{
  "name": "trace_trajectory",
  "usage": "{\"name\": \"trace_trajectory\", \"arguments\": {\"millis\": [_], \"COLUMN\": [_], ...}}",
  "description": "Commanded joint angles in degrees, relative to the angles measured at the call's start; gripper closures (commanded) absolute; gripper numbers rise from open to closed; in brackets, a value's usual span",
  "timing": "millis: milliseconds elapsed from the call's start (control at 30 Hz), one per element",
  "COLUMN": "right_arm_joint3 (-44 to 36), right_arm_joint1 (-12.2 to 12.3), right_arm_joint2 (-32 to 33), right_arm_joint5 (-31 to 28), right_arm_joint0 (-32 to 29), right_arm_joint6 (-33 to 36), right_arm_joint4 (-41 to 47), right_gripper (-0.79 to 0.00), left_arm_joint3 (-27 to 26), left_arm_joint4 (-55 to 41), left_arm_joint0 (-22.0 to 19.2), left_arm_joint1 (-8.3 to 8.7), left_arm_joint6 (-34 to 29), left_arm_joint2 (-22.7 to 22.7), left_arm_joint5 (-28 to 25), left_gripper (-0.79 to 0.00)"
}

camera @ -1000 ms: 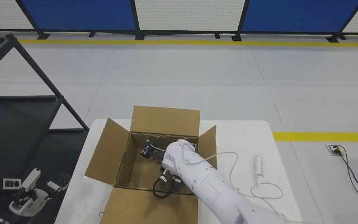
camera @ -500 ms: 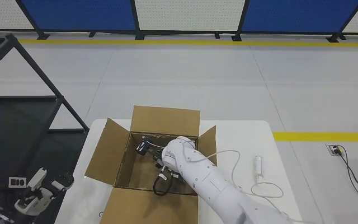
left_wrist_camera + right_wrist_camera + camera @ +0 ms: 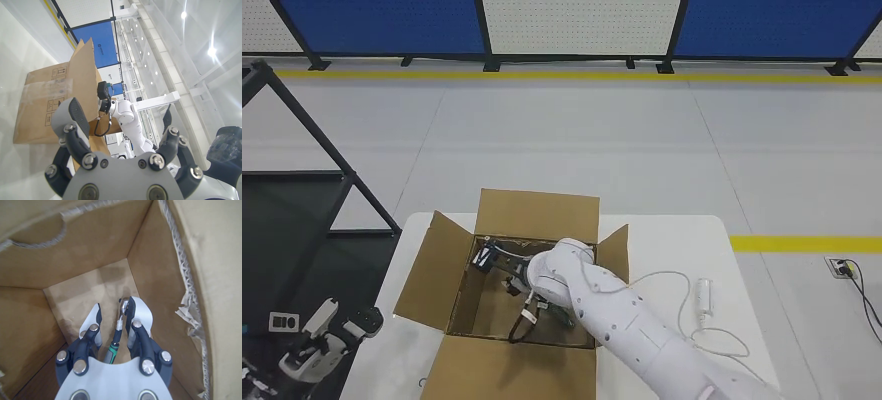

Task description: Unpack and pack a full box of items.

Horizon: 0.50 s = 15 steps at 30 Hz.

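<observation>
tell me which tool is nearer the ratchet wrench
Right. The right tool is inside the box with the ratchet wrench beyond its open fingers; the left tool is outside the box, off the table's edge.

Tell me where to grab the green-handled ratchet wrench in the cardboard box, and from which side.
The chrome-headed ratchet wrench lies flat on the brown cardboard box floor, lengthwise beyond the open right hand's fingers. Grip its slim dark shank between head and handle, from straight above; the walls likely block side approaches.
</observation>
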Motion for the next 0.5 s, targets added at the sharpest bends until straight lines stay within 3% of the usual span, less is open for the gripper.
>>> {"name": "trace_trajectory", "arguments": {"millis": [0,233,467], "right_arm_joint3": [-6.71,-28.75,-44.50], "right_arm_joint1": [2.19,8.42,11.70], "right_arm_joint2": [2.93,14.14,22.42], "right_arm_joint5": [-0.39,-4.23,-8.19], "right_arm_joint0": [-2.47,-14.28,-24.25], "right_arm_joint6": [1.70,6.42,6.79], "right_arm_joint4": [-1.43,-5.22,-6.47], "right_gripper": [-0.296,-0.289,-0.271], "left_arm_joint3": [-0.06,0.16,-0.59], "left_arm_joint4": [2.06,5.35,6.59], "left_arm_joint0": [-0.06,0.29,0.22], "left_arm_joint1": [-0.04,-0.23,-0.29], "left_arm_joint6": [1.38,2.96,2.58], "left_arm_joint2": [0.25,1.63,2.74], "left_arm_joint5": [-0.50,-2.00,-2.12], "left_gripper": [-0.785,-0.785,-0.785]}}
